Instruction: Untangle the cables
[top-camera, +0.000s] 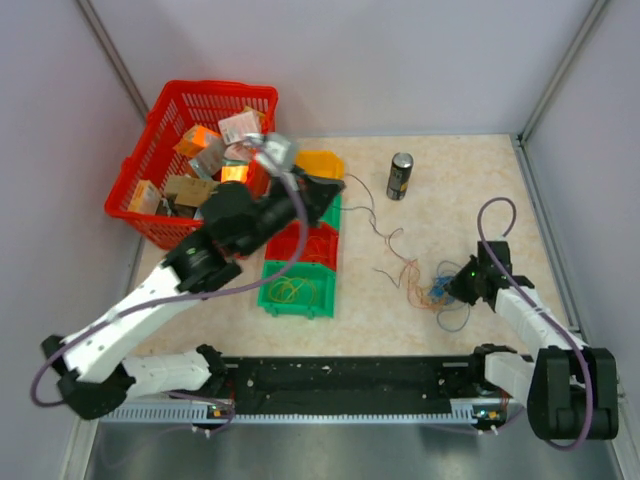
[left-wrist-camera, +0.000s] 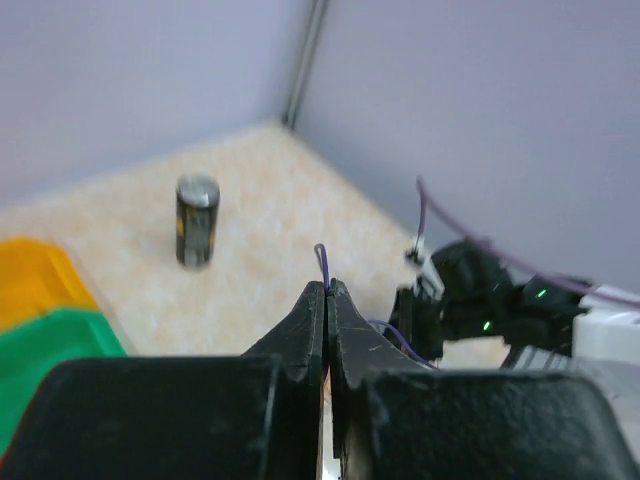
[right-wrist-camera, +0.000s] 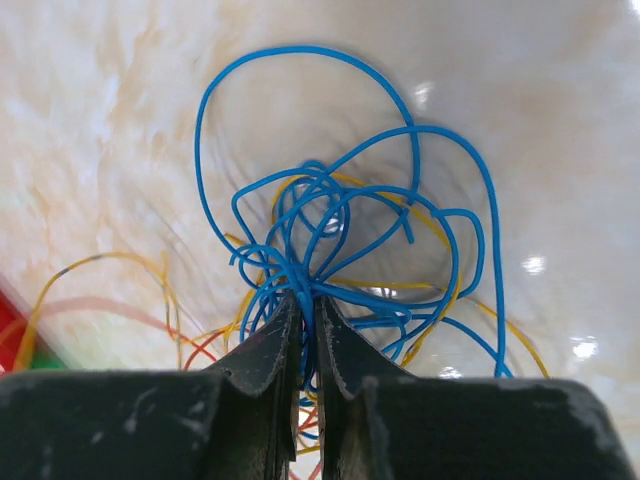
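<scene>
Entries placed by the can (top-camera: 400, 176), which stands upright on the far part of the table (top-camera: 450, 190).

1. Cables (top-camera: 420, 275). We list one loose tangle of thin blue, orange and purple-grey wire. It lies flat on the table nearer the arms than the can and a little to its right. One thin strand runs out of it past the can's left side, toward the bins.

2. Left gripper (left-wrist-camera: 327, 292). We place it left of the can, raised over the far end of the bins. Its jaws are pressed together with no gap showing between them. A purple strand (left-wrist-camera: 320, 255) is pinched in them, and its short loop pokes up just above the tips.

3. Right gripper (right-wrist-camera: 305, 315). We place it at the tangle's right edge, on the arms' side of the can. Its jaws are closed to a narrow slit on the blue knot at the heart of the cables. Blue loops fan out beyond the tips, with orange and yellow wire beneath.

4. Bins (top-camera: 296, 290). We count a row of yellow, green and red, left of the can. The nearest green one has coiled wire in it.

5. Basket (top-camera: 165, 110). It is red, well left of the can beyond the bins, and holds small boxes.
</scene>
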